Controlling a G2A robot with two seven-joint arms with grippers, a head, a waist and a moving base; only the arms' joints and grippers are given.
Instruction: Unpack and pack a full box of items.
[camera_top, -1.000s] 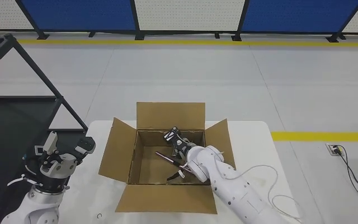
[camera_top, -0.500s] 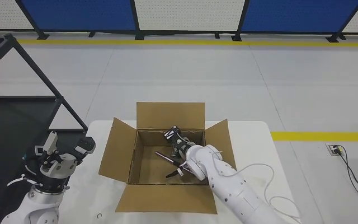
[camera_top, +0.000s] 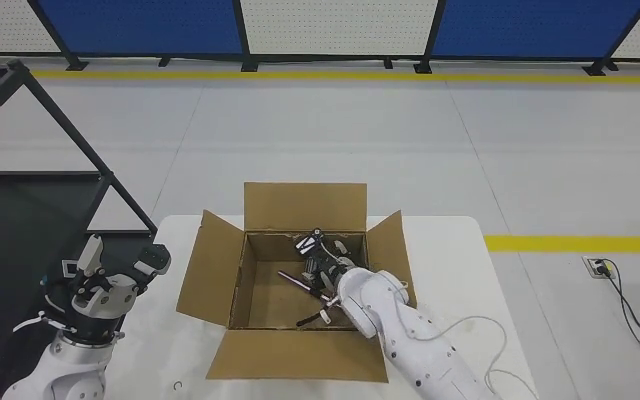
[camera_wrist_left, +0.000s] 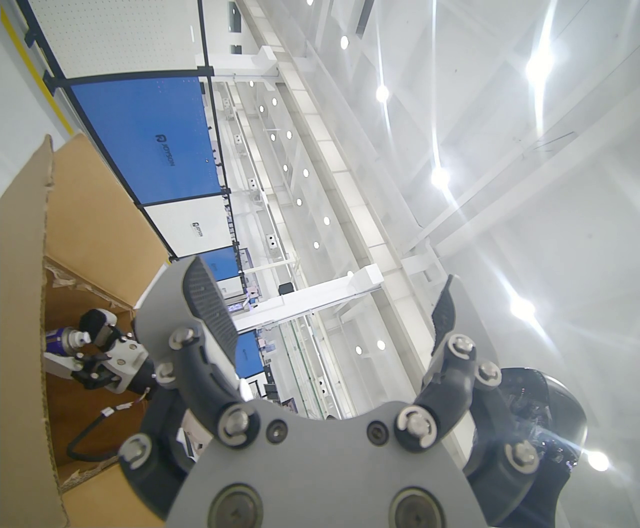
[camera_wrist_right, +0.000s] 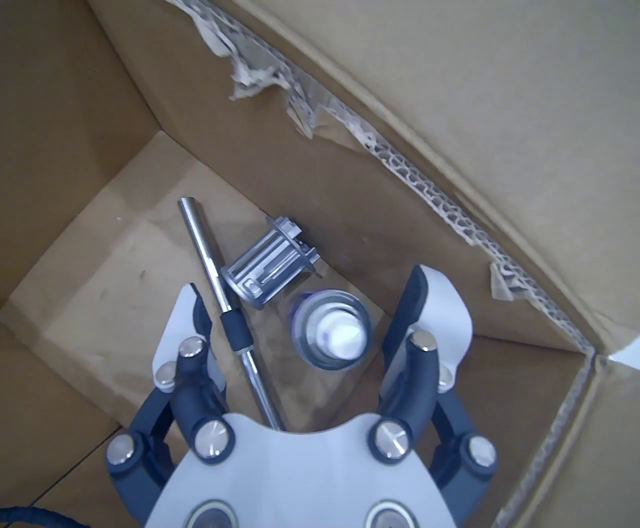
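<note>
**Currently: right pincer spread above a bottle inside the box**

My right arm bends down over the near-right side of the open cardboard box (camera_top: 303, 205). The box stands on the white table (camera_top: 455, 250) with its flaps folded outward. My right pincer (camera_wrist_right: 307, 300) points down into the box close to its far wall, fingers spread wide.

Lower down between the fingers, a blue-purple bottle (camera_wrist_right: 332, 332) with a white cap stands upright on the box floor. Neither finger touches it. A ribbed grey cylinder (camera_wrist_right: 270, 270) lies on its side just beside the bottle. Along the cylinder's other side, a metal rod (camera_wrist_right: 201, 235) with a black sleeve lies flat on the floor.

My left arm is at the table's left edge, apart from the box. Its wrist is turned so that my left pincer (camera_wrist_left: 320, 285) faces the ceiling, fingers spread and holding nothing.
</note>
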